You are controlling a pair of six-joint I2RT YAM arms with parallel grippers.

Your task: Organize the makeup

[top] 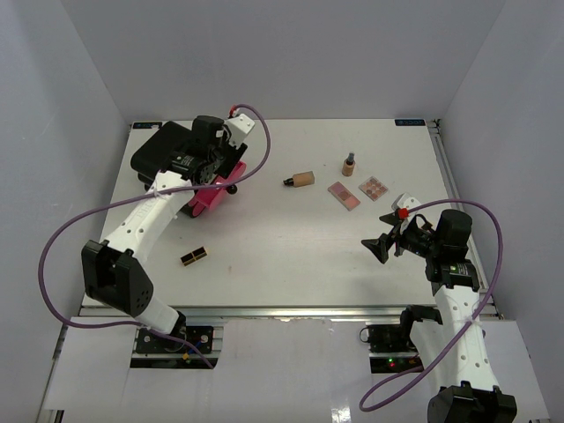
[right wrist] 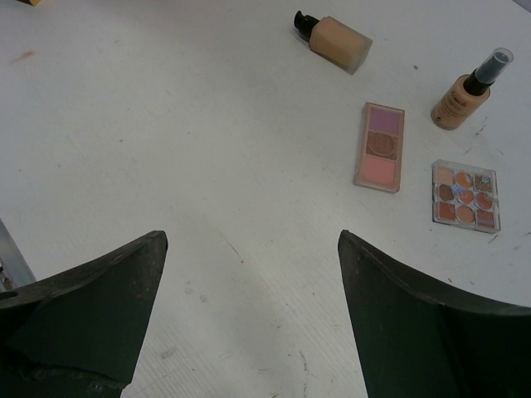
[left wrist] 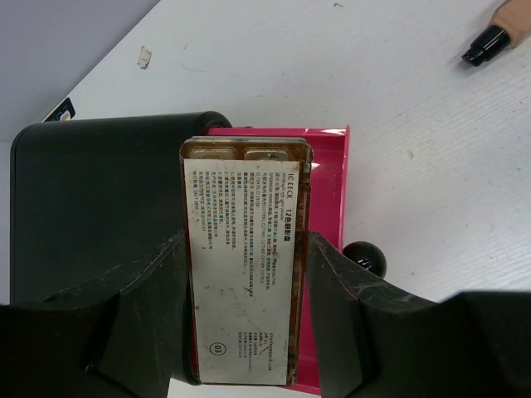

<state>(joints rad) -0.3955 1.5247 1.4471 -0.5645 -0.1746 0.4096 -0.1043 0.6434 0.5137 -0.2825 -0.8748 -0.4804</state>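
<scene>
My left gripper [left wrist: 247, 249] is shut on the dark-framed rectangular palette [left wrist: 241, 207], printed label side up, over the pink inside [left wrist: 328, 191] of the black-and-pink case [top: 163, 150]. In the top view this gripper [top: 211, 167] sits at the back left. The right gripper [top: 381, 245] stands open above bare table [right wrist: 253, 240], holding nothing. Ahead of it lie the beige black-capped foundation tube [right wrist: 336, 41], the tan bottle [right wrist: 465, 95], the pink palette [right wrist: 380, 147] and the multi-shade palette [right wrist: 465, 196]. The gold-and-black lipsticks [top: 195, 256] lie at the front left.
A small black round knob sits on the front of the case's pink drawer. Grey walls close in the white table [top: 282, 256] on three sides. A metal rail [top: 282, 310] runs along the near edge.
</scene>
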